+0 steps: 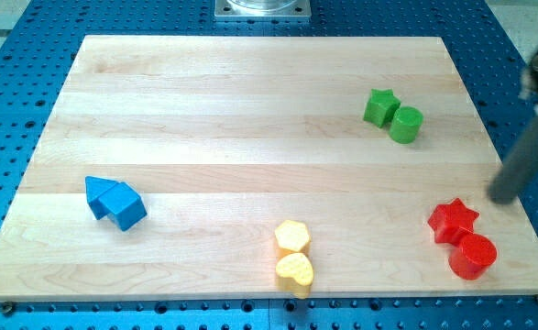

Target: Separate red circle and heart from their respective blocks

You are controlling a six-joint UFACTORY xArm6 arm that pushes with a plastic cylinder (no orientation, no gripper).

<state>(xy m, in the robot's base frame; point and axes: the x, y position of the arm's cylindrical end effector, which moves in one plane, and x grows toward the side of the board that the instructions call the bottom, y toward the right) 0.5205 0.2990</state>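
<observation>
A red circle (473, 256) lies near the board's bottom right corner, touching a red star (453, 221) just up and left of it. A yellow heart (295, 272) lies at the bottom middle, touching a yellow hexagon (292, 237) directly above it. My tip (502, 197) is at the right edge of the board, up and right of the red star, a short gap away from it. The rod rises from it toward the view's top right and is blurred.
A green star (379, 106) and a green circle (405, 124) touch each other at the upper right. Two blue blocks (115, 202) lie together at the left. The wooden board (250, 110) rests on a blue perforated table (12, 110).
</observation>
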